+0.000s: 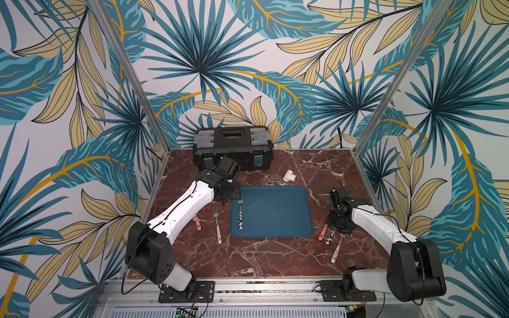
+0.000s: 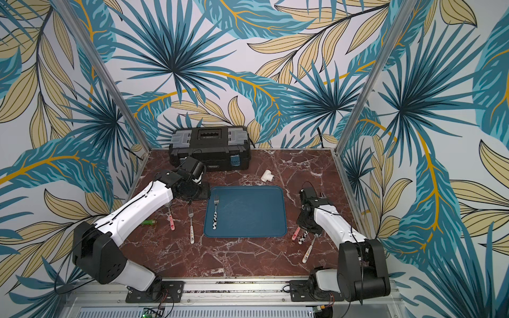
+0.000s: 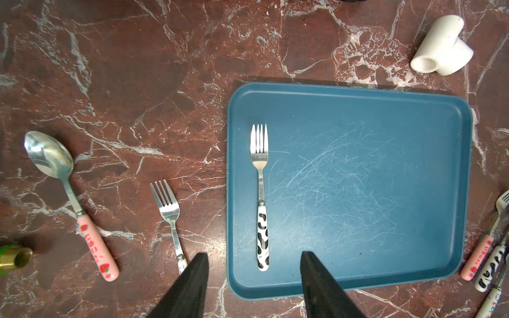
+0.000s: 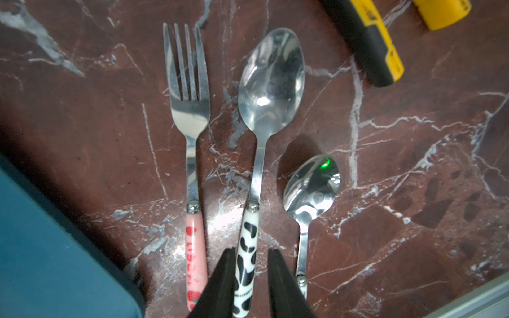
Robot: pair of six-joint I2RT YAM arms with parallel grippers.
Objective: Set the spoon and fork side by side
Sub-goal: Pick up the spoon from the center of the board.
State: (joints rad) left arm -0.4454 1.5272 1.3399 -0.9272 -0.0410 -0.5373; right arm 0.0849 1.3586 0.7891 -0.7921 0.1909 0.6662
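We see the cow-patterned fork point(image 3: 261, 192) lying on the blue tray point(image 3: 358, 179), near its left edge. The left claw point(image 3: 254, 253) gapes wide and holds nothing. The matching spoon point(image 4: 257, 170) rests on the tabletop point(image 4: 385, 165) just beside a pink fork point(image 4: 192, 165) printed with red Japanese characters and strawberries. The right claw point(image 4: 252, 250) stands narrow astride the spoon's handle, with a gap on one side. We cannot read the handle's small black print.

glossy metal spoon point(image 4: 271, 82), scuffed matt blue tray point(image 3: 358, 115).
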